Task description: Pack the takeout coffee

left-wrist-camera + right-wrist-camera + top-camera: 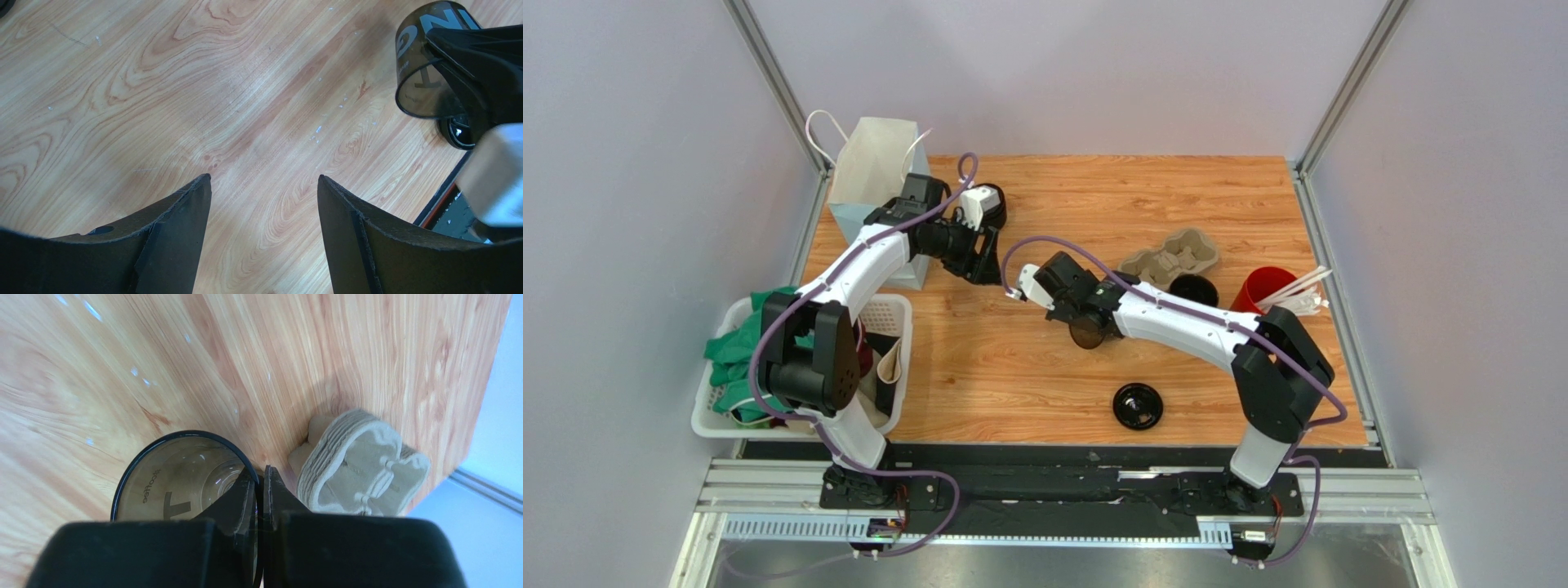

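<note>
Right gripper (259, 473) pinches smoky translucent cup (166, 490); moulded pulp tray (362, 459) nearby

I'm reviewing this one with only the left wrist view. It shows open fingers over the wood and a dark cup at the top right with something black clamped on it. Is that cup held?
Observer: Yes. The right wrist view shows the right gripper shut on the dark cup at its rim, one finger inside and one outside.
Operator: Where's the tray?
Observer: The cardboard tray sits on the table, farther back and to the right of that cup.
Operator: And the bag?
Observer: A white paper bag stands at the far left corner, beside the left arm.
</note>
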`<move>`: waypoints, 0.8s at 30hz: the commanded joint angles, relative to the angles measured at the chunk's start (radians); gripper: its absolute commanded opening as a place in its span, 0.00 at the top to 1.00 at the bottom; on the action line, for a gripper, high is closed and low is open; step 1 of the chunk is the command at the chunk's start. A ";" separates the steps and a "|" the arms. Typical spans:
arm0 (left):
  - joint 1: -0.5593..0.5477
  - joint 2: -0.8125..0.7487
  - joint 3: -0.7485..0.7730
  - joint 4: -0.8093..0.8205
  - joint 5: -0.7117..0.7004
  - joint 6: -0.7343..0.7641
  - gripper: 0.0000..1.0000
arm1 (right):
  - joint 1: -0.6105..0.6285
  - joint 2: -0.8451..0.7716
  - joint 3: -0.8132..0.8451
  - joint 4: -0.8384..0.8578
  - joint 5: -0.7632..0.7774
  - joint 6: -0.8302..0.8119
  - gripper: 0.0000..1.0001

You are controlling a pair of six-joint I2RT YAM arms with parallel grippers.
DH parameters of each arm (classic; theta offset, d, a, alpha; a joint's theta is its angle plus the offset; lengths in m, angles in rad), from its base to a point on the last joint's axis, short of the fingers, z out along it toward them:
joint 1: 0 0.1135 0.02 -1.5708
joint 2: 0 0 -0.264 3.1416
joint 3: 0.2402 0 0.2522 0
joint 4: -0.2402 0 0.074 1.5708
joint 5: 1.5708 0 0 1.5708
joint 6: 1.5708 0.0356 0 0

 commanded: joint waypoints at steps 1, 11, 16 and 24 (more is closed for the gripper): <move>0.018 -0.045 -0.003 0.026 0.033 -0.018 0.27 | -0.009 -0.039 0.135 -0.089 -0.269 0.051 1.00; 0.105 -0.082 -0.017 0.045 0.105 -0.056 0.27 | -0.104 0.133 0.223 0.015 -0.690 0.141 1.00; 0.121 -0.102 -0.028 0.060 0.120 -0.061 0.27 | -0.110 0.127 0.143 0.227 -0.699 0.192 1.00; 0.124 -0.103 -0.034 0.068 0.125 -0.061 0.27 | -0.119 0.118 0.062 0.384 -0.673 0.255 0.93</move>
